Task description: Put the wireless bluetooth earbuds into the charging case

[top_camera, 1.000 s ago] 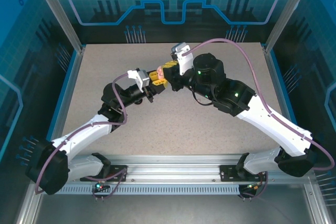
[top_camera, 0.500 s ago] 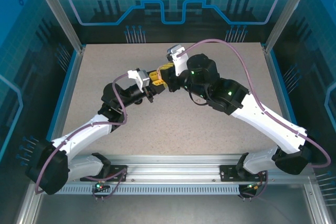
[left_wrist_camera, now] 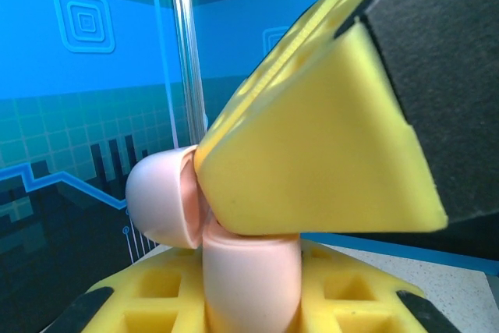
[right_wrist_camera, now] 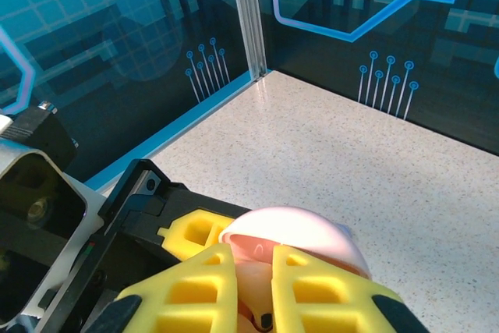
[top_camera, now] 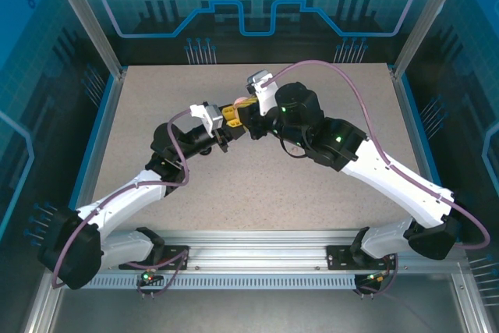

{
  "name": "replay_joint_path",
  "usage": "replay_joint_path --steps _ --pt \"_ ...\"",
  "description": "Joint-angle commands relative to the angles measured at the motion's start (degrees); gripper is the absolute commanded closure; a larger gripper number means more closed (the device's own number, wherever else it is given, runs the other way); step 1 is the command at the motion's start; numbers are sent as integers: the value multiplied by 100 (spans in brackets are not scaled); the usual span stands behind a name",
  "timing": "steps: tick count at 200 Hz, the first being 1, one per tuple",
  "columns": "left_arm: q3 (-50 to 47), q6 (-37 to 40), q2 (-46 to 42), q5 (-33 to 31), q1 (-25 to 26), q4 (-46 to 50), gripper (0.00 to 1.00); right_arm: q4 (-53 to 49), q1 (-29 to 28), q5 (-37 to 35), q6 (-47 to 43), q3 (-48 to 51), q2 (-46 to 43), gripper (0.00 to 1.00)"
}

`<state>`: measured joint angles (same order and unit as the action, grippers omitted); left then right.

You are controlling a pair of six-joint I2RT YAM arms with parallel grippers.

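Observation:
The pale pink charging case [left_wrist_camera: 249, 278] stands upright between the yellow fingers [left_wrist_camera: 140, 302] of my left gripper [left_wrist_camera: 249, 313], which is shut on its body. Its domed lid [left_wrist_camera: 160, 200] hangs open to the left. My right gripper [right_wrist_camera: 253, 249] comes down onto the case's open mouth, and one of its fingers [left_wrist_camera: 312, 161] rests on the rim. Between its nearly closed fingers sits a pale pink earbud [right_wrist_camera: 257, 286] with a dark tip, under the open lid [right_wrist_camera: 300, 232]. From above, both grippers meet at mid-table, left [top_camera: 230, 118] and right [top_camera: 248, 109], with a sliver of the case [top_camera: 233, 102] between them.
The speckled tabletop [top_camera: 257, 185] is bounded by blue glass walls and an aluminium corner post [right_wrist_camera: 248, 17]. Both arms arch inward from the near rail [top_camera: 257, 259]. A purple cable [top_camera: 343, 76] loops over the right arm.
My right arm has come down slightly, closer onto the left gripper. The left arm has stayed put.

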<state>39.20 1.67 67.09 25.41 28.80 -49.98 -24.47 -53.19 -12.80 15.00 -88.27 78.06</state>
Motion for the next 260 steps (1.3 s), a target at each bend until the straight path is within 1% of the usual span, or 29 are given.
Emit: replay_joint_path --steps 1,14,47,69,83,119,132,162,177,211,222,242,260 --pt "210 102 -91 54 42 -119 100 -156 47 267 54 -165 89 80" --pt "195 104 -82 60 43 -121 100 -169 47 247 103 -254 98 72" --pt "151 96 -64 26 39 -110 100 -344 162 216 208 -800 95 47" --pt "118 74 -47 5 45 -144 100 -446 326 221 352 -1089 5 35" --pt "99 70 -47 -14 39 -153 100 -531 485 193 521 -1205 -78 31" --pt "90 70 -64 -36 47 -154 100 -829 1077 223 1043 -1148 -296 29" --pt "95 70 -60 -37 39 -145 100 -1026 1320 105 1289 -1026 -335 28" --pt "95 79 -90 -51 45 -115 100 -1421 1961 219 1869 -425 -288 28" --pt "92 79 -106 -55 41 -104 100 -1543 2194 224 2119 -47 -194 28" --pt "88 79 -139 -89 40 -64 100 -1670 2642 340 2550 676 235 28" --pt "88 88 -159 -102 44 -35 100 -1643 2743 492 2598 828 456 28" --pt "76 96 -176 -116 39 0 100 -1675 2833 674 2701 921 935 28" --pt "74 88 -181 -125 46 -4 100 -1798 2840 689 2807 854 1409 28"
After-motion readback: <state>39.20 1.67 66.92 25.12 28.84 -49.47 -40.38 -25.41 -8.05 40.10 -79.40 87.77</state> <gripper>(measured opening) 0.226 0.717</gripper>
